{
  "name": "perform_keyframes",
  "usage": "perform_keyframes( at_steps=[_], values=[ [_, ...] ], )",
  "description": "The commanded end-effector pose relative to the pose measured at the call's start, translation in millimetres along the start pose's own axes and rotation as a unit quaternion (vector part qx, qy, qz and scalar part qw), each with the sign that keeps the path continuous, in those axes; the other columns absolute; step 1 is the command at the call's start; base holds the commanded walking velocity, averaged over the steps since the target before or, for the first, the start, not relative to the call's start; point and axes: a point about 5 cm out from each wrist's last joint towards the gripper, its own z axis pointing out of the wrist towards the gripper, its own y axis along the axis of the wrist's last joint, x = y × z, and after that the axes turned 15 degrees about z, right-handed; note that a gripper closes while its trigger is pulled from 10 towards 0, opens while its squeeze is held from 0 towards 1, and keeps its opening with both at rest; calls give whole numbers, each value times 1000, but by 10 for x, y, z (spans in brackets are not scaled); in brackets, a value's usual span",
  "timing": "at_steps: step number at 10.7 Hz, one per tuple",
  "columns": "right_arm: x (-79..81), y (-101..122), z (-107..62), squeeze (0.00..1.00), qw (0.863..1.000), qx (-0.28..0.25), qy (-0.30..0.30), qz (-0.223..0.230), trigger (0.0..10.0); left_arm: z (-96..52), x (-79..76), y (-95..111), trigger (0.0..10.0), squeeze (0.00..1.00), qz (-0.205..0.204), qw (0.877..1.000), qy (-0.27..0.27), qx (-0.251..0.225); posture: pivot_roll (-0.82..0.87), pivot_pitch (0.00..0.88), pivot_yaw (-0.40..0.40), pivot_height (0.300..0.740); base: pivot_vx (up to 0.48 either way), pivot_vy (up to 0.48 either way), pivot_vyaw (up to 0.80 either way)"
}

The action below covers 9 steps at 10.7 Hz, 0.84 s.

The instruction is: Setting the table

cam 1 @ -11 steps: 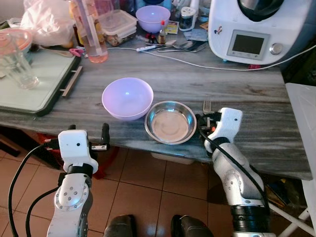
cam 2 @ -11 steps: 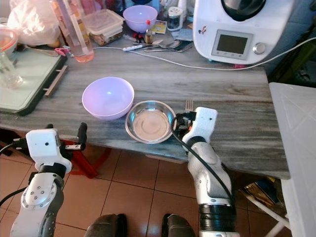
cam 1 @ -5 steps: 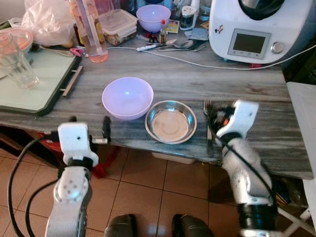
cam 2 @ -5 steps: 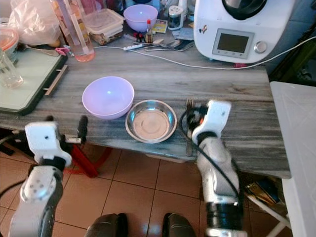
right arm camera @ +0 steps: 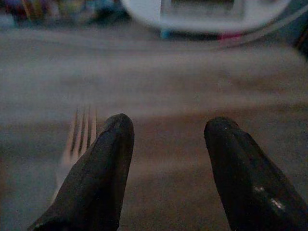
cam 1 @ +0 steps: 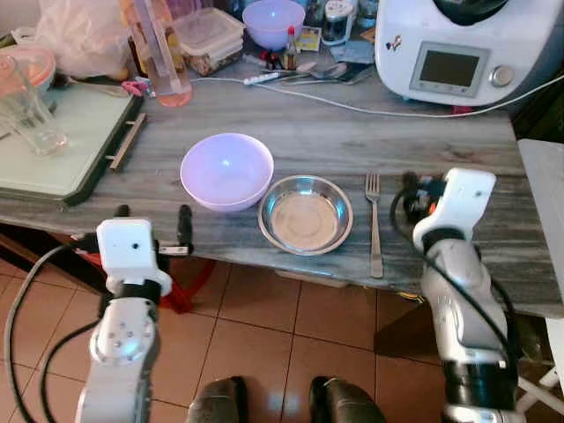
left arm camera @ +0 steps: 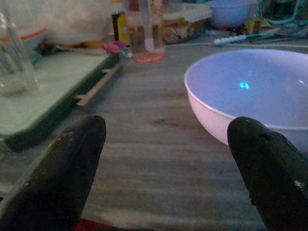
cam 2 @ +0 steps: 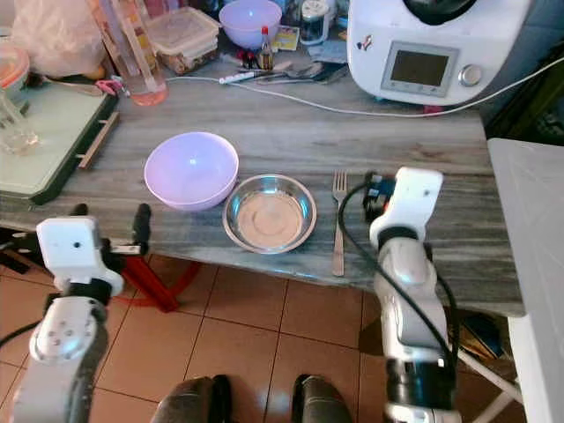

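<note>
A lilac bowl [cam 1: 226, 170] and a steel bowl [cam 1: 305, 214] stand side by side near the table's front edge. Just right of the steel bowl lies a fork [cam 1: 374, 225], tines pointing away from me. My right gripper [cam 1: 412, 189] hovers to the right of the fork, open and holding nothing. The right wrist view shows the fork's tines [right arm camera: 79, 137] beside one finger [right arm camera: 98, 178], outside the gap. My left gripper [cam 1: 152, 213] is open at the table's front edge, left of the lilac bowl [left arm camera: 245, 91], with nothing between its fingers [left arm camera: 57, 168].
A green tray [cam 1: 62, 150] with a glass [cam 1: 26, 110] fills the table's left end. A white kitchen machine [cam 1: 449, 44] stands back right, its cable [cam 1: 352, 110] crossing the table. Containers, a purple bowl [cam 1: 273, 19] and spoons [cam 1: 326, 75] crowd the back. A white surface [cam 1: 546, 203] is on the right.
My right gripper has let go of the fork and moved right, off it. The fork now lies fully visible beside the steel bowl. The left arm has barely moved.
</note>
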Motion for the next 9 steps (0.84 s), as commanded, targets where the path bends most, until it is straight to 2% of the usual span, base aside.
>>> perform_keyframes(
  at_steps=[1, 4, 9],
  values=[
    [-28, -46, -51, 0, 1000, 17, -14, -13, 10000, -38, -20, -52, 10000, 0, 8, 1000, -6, 17, 71, 200, 48, 740, 0, 0, 0],
    [-45, -250, -157, 0, 997, 72, -22, -7, 10000, -71, -37, -78, 10000, 0, 10, 1000, -13, 24, 74, 202, 45, 740, 0, 0, 0],
    [167, -324, -168, 0, 993, 111, 34, -5, 10000, -141, -36, -119, 10000, 0, 11, 999, -11, 39, 89, 197, 36, 740, 0, 0, 0]
  ],
)
